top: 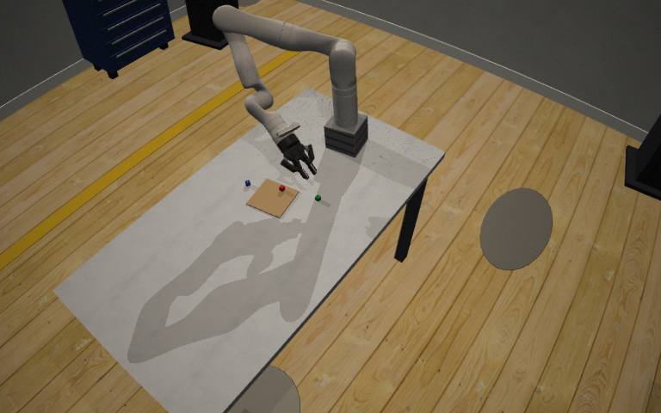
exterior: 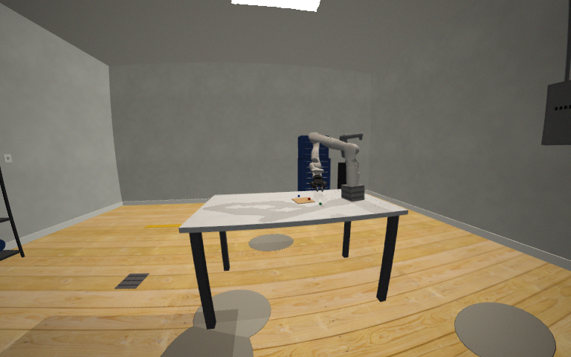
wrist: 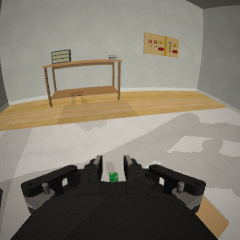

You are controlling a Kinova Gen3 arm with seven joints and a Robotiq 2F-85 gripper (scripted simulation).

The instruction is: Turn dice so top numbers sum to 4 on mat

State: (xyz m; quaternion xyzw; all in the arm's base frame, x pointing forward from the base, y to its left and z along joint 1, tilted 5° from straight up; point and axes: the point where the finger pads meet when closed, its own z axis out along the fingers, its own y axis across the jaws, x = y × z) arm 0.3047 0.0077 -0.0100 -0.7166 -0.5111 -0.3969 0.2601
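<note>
A tan mat [top: 272, 197] lies flat on the white table. A red die [top: 281, 188] sits on the mat near its far right corner. A blue die [top: 247, 181] lies on the table just left of the mat. A green die [top: 318, 197] lies on the table just right of the mat. My gripper [top: 307, 173] hangs tilted above the table, behind the red and green dice and touching nothing. Its fingers stand partly apart and empty. In the wrist view the green die [wrist: 113, 176] shows small and far below, through the gap between the fingers. The numbers on the dice are too small to read.
The arm's grey base block [top: 345, 133] stands on the table behind the gripper. The table's right edge [top: 375, 232] runs well clear of the green die. A corner of the mat [wrist: 212, 220] shows at the lower right of the wrist view.
</note>
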